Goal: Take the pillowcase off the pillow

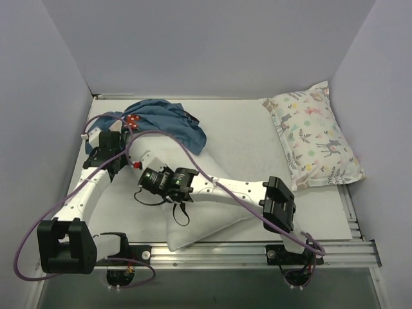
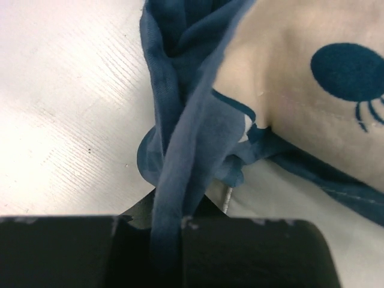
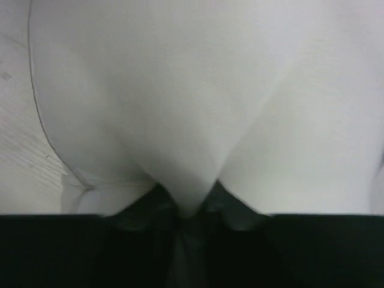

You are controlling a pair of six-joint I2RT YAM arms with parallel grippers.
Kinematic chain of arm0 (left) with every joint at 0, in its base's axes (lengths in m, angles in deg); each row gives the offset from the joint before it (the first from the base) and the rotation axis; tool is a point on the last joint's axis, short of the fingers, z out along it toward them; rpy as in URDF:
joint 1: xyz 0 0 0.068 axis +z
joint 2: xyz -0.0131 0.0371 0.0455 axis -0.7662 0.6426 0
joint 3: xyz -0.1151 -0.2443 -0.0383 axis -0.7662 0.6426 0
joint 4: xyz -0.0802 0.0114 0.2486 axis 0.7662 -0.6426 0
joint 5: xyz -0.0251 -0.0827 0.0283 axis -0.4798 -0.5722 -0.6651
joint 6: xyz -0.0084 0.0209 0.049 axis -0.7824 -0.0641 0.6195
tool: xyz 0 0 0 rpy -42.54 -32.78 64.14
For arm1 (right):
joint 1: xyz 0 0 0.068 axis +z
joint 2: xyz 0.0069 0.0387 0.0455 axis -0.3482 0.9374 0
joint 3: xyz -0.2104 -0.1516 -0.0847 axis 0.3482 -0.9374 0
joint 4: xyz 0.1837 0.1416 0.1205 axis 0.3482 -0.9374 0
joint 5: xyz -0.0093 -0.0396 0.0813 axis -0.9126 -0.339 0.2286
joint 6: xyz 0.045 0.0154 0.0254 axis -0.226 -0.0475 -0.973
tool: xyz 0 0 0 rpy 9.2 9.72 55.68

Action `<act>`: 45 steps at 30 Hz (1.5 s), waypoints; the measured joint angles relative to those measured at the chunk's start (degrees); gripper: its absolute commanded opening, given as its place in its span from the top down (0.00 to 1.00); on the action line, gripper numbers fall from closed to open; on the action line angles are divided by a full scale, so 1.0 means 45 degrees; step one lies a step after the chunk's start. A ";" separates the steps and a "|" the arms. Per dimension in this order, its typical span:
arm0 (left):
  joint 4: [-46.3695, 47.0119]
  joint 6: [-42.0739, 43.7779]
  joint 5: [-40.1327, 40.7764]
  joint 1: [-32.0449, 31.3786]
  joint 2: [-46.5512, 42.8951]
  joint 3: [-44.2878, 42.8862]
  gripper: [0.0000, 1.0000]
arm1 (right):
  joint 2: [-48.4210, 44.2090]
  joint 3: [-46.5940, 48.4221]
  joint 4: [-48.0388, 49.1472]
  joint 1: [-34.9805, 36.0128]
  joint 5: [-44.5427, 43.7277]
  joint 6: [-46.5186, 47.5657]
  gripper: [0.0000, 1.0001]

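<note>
The teal-blue pillowcase (image 1: 164, 122) lies bunched at the back left, its white-and-red patch (image 1: 133, 119) facing up. My left gripper (image 1: 123, 133) is shut on a twisted fold of it; in the left wrist view that fold (image 2: 186, 138) runs down between the jaws of the left gripper (image 2: 171, 223), next to a cream fabric area with a teal print (image 2: 312, 90). The plain white pillow (image 1: 206, 219) lies in the middle under my right arm. My right gripper (image 1: 144, 175) is shut on a pinch of the pillow's fabric (image 3: 180, 120), at the right gripper's tips (image 3: 189, 210).
A smaller white pillow with a pastel deer-and-leaf print (image 1: 318, 138) lies along the right side. Grey walls enclose the table on three sides. A purple cable (image 1: 193, 161) loops over the left arm and the pillow. A metal rail (image 1: 225, 254) runs along the near edge.
</note>
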 measured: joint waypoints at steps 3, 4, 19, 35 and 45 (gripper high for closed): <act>-0.0087 0.0136 -0.0015 -0.0019 -0.0476 -0.0029 1.00 | -0.0622 -0.0330 0.0058 -0.0656 0.0403 -0.0340 1.00; -0.0214 0.0243 0.0010 -0.0034 -0.0695 -0.0092 1.00 | -0.0971 -0.0427 -0.0039 -0.0826 0.0651 -0.0330 1.00; -0.1452 0.2691 0.1243 -0.0991 -0.2715 -0.4371 1.00 | -0.7359 -0.1773 0.0107 -0.5571 1.0870 -0.1855 1.00; -0.0005 0.2788 0.3041 -0.4556 0.1205 -0.4143 1.00 | -0.6431 -0.6135 0.1860 -1.1259 1.1016 -0.3138 0.11; 0.0291 0.2671 0.3240 -0.5246 0.3599 -0.6018 1.00 | -0.7839 -0.3711 0.0996 -1.0137 0.8072 -0.1729 0.00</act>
